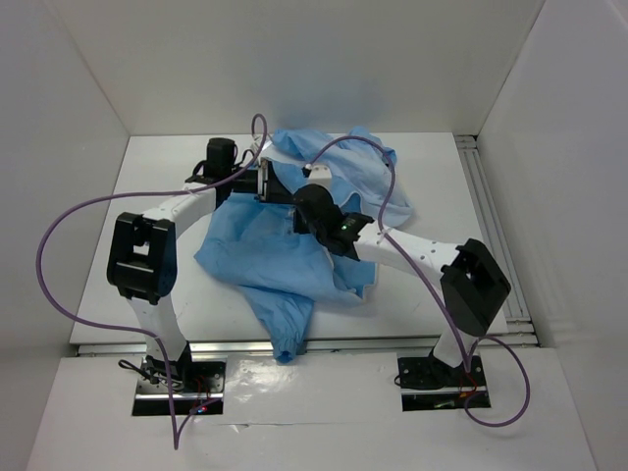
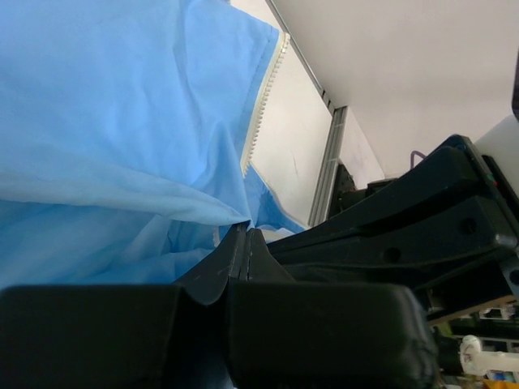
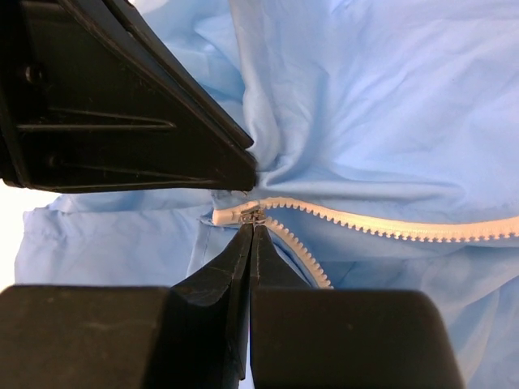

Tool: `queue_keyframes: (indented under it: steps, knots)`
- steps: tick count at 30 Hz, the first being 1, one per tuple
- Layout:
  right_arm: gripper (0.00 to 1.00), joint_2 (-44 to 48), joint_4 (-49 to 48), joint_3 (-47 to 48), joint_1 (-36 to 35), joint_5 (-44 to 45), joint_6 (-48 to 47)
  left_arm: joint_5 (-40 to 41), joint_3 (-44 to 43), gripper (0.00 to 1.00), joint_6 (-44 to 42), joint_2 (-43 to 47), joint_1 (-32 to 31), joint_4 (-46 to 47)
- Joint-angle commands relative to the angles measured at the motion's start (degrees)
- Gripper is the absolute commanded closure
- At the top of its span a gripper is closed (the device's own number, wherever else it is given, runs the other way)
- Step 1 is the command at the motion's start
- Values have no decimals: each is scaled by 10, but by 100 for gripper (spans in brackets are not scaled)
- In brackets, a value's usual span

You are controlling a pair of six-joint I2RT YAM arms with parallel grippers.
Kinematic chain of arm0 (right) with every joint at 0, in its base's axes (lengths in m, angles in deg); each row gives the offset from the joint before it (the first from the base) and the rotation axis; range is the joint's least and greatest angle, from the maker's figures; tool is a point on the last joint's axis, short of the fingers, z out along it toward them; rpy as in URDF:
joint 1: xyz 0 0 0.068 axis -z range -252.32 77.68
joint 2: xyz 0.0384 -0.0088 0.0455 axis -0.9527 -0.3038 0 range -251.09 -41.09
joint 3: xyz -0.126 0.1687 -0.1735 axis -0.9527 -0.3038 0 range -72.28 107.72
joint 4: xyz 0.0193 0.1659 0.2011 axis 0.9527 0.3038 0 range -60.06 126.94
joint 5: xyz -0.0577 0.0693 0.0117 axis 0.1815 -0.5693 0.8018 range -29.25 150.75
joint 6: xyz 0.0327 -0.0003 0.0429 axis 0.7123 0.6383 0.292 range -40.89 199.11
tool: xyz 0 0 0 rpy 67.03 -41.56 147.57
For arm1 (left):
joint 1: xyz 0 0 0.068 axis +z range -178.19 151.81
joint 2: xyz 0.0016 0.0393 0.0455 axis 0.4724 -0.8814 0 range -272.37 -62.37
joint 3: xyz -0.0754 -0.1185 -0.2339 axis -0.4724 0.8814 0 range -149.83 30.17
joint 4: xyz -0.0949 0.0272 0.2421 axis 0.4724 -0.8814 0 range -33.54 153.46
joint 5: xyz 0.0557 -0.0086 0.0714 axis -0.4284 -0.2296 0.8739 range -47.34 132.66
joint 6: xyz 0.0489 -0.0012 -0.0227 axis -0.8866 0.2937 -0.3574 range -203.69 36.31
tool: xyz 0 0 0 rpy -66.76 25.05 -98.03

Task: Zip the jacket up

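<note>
The light sky-blue jacket (image 1: pixel 265 260) lies crumpled on the middle of the table. In the right wrist view its white zipper teeth (image 3: pixel 389 228) run off to the right in two rows that split apart at a small metal slider (image 3: pixel 254 215). My right gripper (image 3: pixel 253 224) is shut on that slider. My left gripper (image 2: pixel 244 232) is shut on a fold of jacket fabric (image 2: pixel 122 121) right beside the slider. Its black fingers (image 3: pixel 162 121) show just above the slider in the right wrist view. From above, both grippers (image 1: pixel 285 191) (image 1: pixel 307 209) meet over the jacket's upper middle.
The white table (image 1: pixel 432 177) is walled by white panels on three sides. A metal rail (image 1: pixel 491 235) runs along its right edge. A sleeve (image 1: pixel 285 343) hangs over the near edge between the arm bases. Purple cables loop above both arms.
</note>
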Motion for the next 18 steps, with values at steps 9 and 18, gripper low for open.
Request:
queue_keyframes:
  steps: [9, 18]
  knots:
    - [100, 46, -50, -52, 68, -68, -24, 8, -42, 100, -51, 31, 1, -51]
    - [100, 63, -50, -72, 86, -82, -42, 29, -65, 100, -97, 26, 1, -113]
